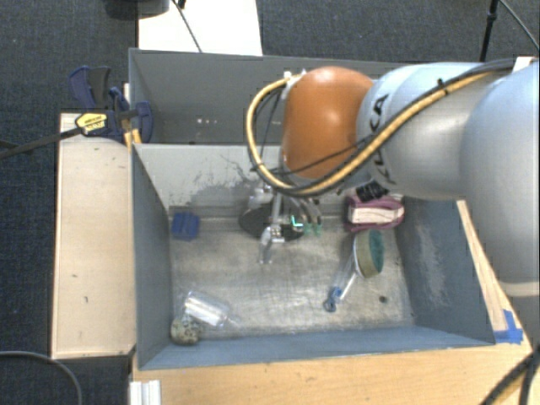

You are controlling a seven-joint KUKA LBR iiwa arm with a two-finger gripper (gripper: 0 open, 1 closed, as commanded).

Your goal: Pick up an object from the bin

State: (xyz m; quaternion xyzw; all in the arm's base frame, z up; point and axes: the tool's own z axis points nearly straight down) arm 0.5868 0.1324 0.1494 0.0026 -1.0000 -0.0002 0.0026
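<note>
One blue block (185, 225), one speckled ball (186, 332), one pink-white box (375, 214).

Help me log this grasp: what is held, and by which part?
Cannot be told. The gripper hangs close by a black lump near the bin back wall.

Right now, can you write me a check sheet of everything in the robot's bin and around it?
Surface: grey bin floor, scratched, mostly bare.
Job's things: dark rounded thing at the back middle, right beside the gripper.
Clutter: blue block at left; clear wrapper and speckled ball in the front left corner; pink and white box, green disc and blue-tipped tool at right.
Grippers: the gripper hangs low at the back middle; nothing seen held.
Cables: yellow and black cable looped round the orange cover on the wrist.
Surroundings: dark carpet around the bin.
</note>
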